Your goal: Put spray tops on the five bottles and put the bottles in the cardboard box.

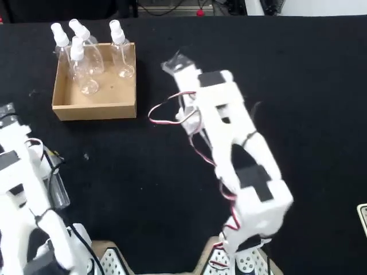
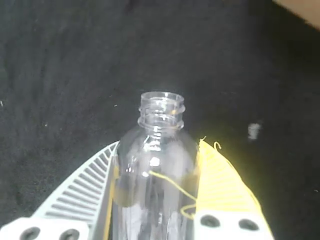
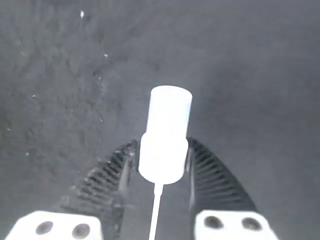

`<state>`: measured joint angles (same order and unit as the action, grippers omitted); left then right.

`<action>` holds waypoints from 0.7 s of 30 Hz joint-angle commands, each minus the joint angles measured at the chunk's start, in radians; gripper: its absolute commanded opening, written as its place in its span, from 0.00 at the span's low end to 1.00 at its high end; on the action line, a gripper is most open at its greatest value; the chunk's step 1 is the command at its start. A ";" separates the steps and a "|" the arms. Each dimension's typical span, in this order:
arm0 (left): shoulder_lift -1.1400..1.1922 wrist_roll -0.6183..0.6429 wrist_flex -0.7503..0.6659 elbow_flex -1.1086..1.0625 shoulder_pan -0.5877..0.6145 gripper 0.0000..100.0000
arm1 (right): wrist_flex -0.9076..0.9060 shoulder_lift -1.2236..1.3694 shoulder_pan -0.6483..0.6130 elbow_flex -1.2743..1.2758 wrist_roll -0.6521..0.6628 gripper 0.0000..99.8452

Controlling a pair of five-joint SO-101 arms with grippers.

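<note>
left claw (image 2: 160, 145) clamps the uncapped bottle (image 2: 161, 125), neck pointing out past its tips; right claw (image 3: 162, 144) pinches the spray top (image 3: 167, 122), well apart from it, nearer the box (image 1: 94, 106).

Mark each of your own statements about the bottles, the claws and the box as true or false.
1. Four capped bottles stand in the cardboard box. True.
2. The open bottle in the left claw has its top on. False: its threaded neck is bare.
3. The right claw is shut on a spray top. True.
4. The box sits on a white table. False: the table is black.
</note>
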<state>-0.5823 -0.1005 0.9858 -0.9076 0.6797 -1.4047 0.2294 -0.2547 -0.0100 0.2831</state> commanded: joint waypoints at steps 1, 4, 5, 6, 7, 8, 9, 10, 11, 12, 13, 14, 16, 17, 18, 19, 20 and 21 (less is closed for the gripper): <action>-0.186 -0.005 0.063 0.053 -0.107 0.05 | -0.008 -0.174 0.049 0.021 -0.074 0.12; -0.313 -0.066 0.097 0.048 -0.209 0.05 | -0.025 -0.277 0.077 0.024 -0.127 0.12; -0.350 -0.074 0.098 0.048 -0.246 0.05 | -0.031 -0.312 0.083 0.024 -0.144 0.12; -0.381 -0.078 0.100 0.048 -0.277 0.05 | -0.035 -0.351 0.089 0.024 -0.158 0.12; -0.410 -0.078 0.098 0.048 -0.308 0.05 | -0.044 -0.387 0.098 0.024 -0.169 0.12; -0.439 -0.077 0.098 0.048 -0.341 0.05 | -0.052 -0.424 0.109 0.024 -0.180 0.12; -0.463 -0.077 0.098 0.048 -0.375 0.05 | -0.058 -0.460 0.121 0.024 -0.192 0.12; -0.485 -0.077 0.098 0.048 -0.417 0.05 | -0.063 -0.495 0.137 0.024 -0.203 0.12; -0.503 -0.077 0.098 0.048 -0.460 0.05 | -0.064 -0.529 0.153 0.024 -0.212 0.12; -0.516 -0.080 0.098 0.048 -0.506 0.05 | -0.064 -0.558 0.169 0.024 -0.222 0.12; -0.528 -0.081 0.097 0.048 -0.552 0.05 | -0.064 -0.584 0.183 0.024 -0.233 0.12; -0.535 -0.081 0.097 0.048 -0.598 0.05 | -0.064 -0.607 0.195 0.024 -0.244 0.12; -0.552 -0.083 0.097 0.048 -0.690 0.05 | -0.064 -0.648 0.210 0.024 -0.275 0.12; -0.557 -0.083 0.095 0.048 -0.733 0.05 | -0.064 -0.668 0.216 0.024 -0.295 0.12; -0.559 -0.083 0.089 0.048 -0.777 0.05 | -0.063 -0.685 0.221 0.024 -0.319 0.12; -0.559 -0.083 0.077 0.041 -0.816 0.05 | -0.061 -0.702 0.224 0.022 -0.344 0.12; -0.559 -0.083 0.060 0.024 -0.849 0.05 | -0.060 -0.714 0.224 0.013 -0.370 0.12; -0.559 -0.083 0.037 0.002 -0.878 0.05 | -0.060 -0.723 0.222 -0.002 -0.390 0.12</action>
<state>-1.1224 -0.1757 1.0794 -0.9076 -0.0598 -1.4630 -0.4304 -0.0491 0.0207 -0.0499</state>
